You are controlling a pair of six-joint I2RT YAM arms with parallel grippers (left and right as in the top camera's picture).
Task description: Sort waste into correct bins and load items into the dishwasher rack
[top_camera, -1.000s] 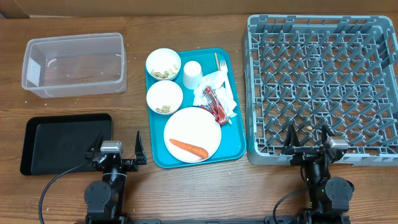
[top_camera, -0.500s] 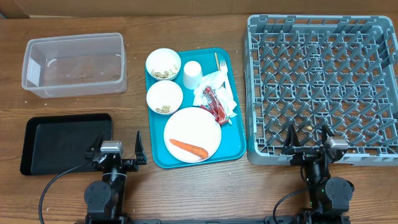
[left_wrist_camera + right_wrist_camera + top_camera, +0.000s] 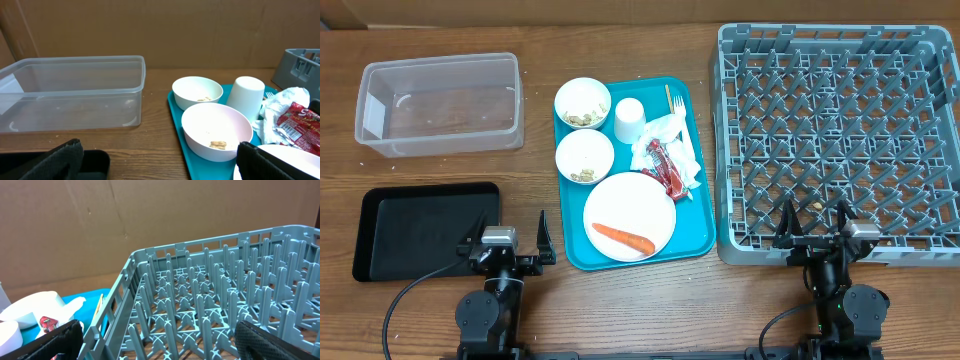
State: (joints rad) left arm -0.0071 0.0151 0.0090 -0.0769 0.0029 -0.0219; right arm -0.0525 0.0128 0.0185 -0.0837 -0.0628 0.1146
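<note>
Centre: flat teal plastic tray (image 3: 698, 215) holding round white plate (image 3: 620, 205) with orange carrot (image 3: 623, 238). Leftward: clear rectangular plastic tub (image 3: 440, 135), shallow black tray (image 3: 420, 225); rightward: grey pegged plastic rack (image 3: 835, 130), seemingly per arm's reach. Parked: left gripper (image 3: 508, 228), right gripper (image 3: 815, 225), spread wide, empty.

The fork (image 3: 670, 96) lies partly hidden under the napkins (image 3: 672, 128), and the left wrist view's edge cuts off the plate (image 3: 300, 152) and rack (image 3: 300, 65).
</note>
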